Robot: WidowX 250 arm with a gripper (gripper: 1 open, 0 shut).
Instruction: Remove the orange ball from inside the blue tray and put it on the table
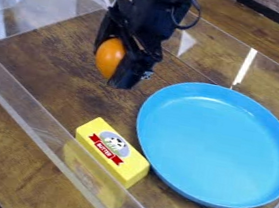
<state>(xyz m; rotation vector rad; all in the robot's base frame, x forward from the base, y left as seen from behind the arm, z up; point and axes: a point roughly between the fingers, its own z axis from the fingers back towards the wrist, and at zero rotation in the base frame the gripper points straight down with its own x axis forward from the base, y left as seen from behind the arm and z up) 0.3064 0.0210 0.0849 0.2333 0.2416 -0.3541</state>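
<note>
"BUTTER" on the yellow block

Butter box left of tray, both on table; ball behind box.
</note>
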